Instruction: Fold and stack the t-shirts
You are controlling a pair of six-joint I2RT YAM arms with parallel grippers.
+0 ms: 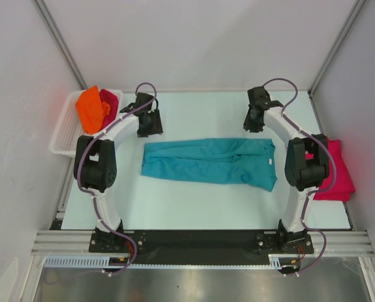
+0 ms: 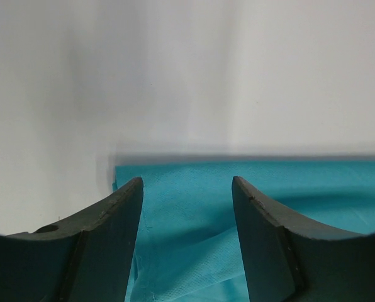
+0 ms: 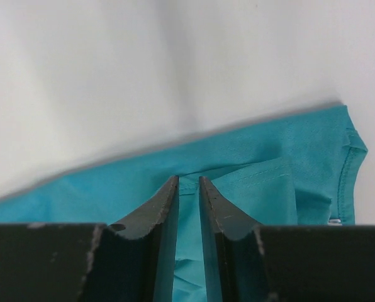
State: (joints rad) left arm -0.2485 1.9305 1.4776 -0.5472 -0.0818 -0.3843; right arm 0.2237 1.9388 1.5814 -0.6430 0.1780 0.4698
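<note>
Folding of the narrow teal cotton t-shirt (image 1: 206, 160) seems midway, left claw (image 2: 187, 182) spread, right claw (image 3: 188, 179) near-shut, pinch unclear; next needs far-edge grips.

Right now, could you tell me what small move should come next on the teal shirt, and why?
Probably widen the right gripper first: its fingers stand almost together, holding nothing, while the left gripper is open. Both hover at the far edge of the teal t-shirt, which lies in a long band.
</note>
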